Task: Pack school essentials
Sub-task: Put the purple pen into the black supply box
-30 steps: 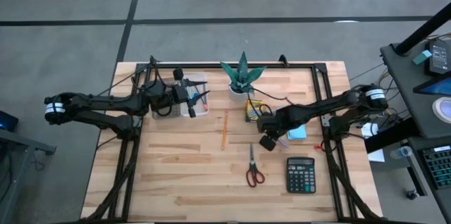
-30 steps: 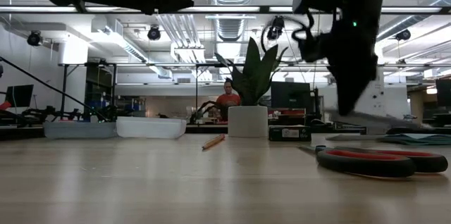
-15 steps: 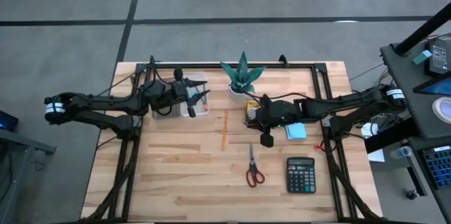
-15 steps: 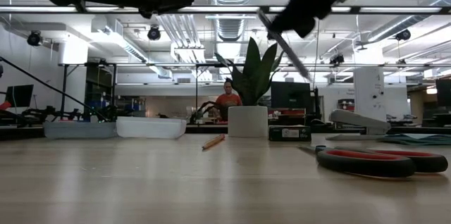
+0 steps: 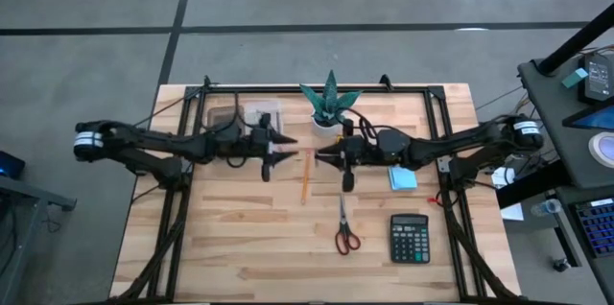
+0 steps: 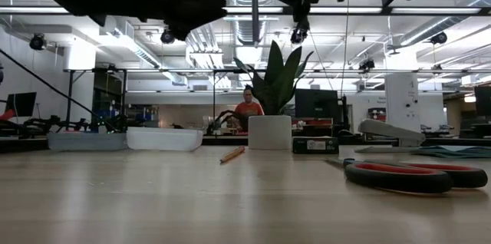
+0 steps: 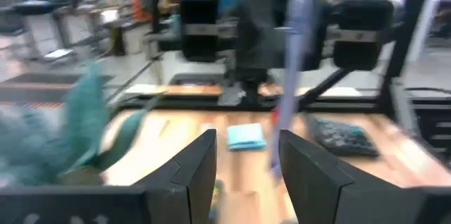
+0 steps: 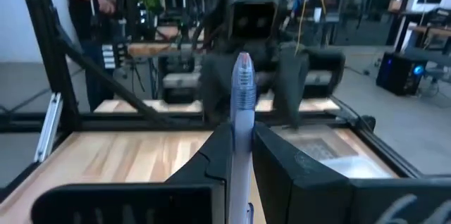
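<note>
Clock read on the high view, 12 at the table's [image 5: 240,247] far edge.

Handling, from the left:
- At 9 o'clock of centre, the left gripper [image 5: 286,145], off the wood, jaws standing apart with nothing between them, aimed toward 3.
- Facing it from just past centre, the right gripper [image 8: 242,136], jaws narrow and pinching a slim pen [image 8: 242,97] low on the barrel, tip end poking out toward the other arm. Seen from the left wrist too, the pen [image 7: 299,48] standing just beyond the open fingers [image 7: 201,164].
- Probably light, stiff and smooth-sided, so likely to twist or slide in a loose pinch. Best taken across the bare stretch of barrel beyond the right fingers, squarely, with a firm close before the right side lets go.
- Lying flat near centre, a thin orange pencil [image 5: 304,176]: hard to get under, liable to roll.
- At 5 o'clock, red-handled scissors [image 5: 345,229]: heavier, rigid, best gripped at the joint or across the shut blades.
- At 3 o'clock, a light-blue sticky-note pad [image 5: 403,179]: low and soft-edged, to be taken by opposite sides.

Containers:
- At 11 o'clock, a clear bin [image 5: 251,115], just behind the left arm. Cannot tell what lies inside, if anything.
- At 12 o'clock, a plant [image 5: 330,102] in a white pot, no part of the packing.
- At 4 o'clock, a calculator [image 5: 410,238], lying out on the wood.
</note>
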